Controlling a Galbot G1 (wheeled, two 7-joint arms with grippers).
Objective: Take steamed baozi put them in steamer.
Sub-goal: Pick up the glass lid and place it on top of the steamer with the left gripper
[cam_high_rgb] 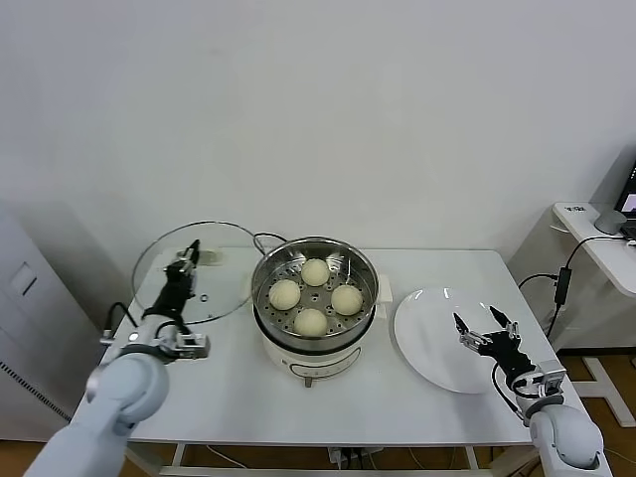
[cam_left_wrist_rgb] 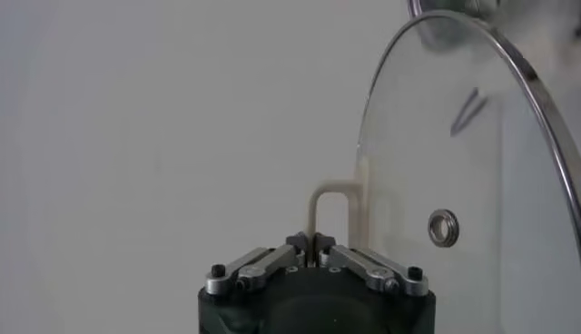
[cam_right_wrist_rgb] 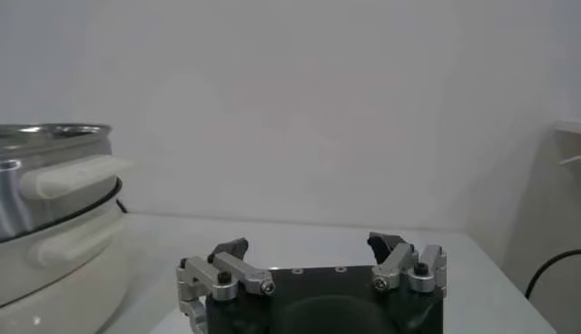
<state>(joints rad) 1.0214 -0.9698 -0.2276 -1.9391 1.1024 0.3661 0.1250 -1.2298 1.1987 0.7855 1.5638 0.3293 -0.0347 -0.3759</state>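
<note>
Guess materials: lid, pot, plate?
Lid: clear glass by the look, see-through with a metal rim, cream handle probably plastic, gripped by the left hand. Pot: shiny steel upper part, white lower body. Plate: glossy white, ceramic or melamine, can't tell.

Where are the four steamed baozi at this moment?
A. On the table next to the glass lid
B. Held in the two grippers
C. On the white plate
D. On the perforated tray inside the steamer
D. In the head view all four steamed baozi lie on the perforated tray of the steamer, while the white plate holds none of them.
</note>
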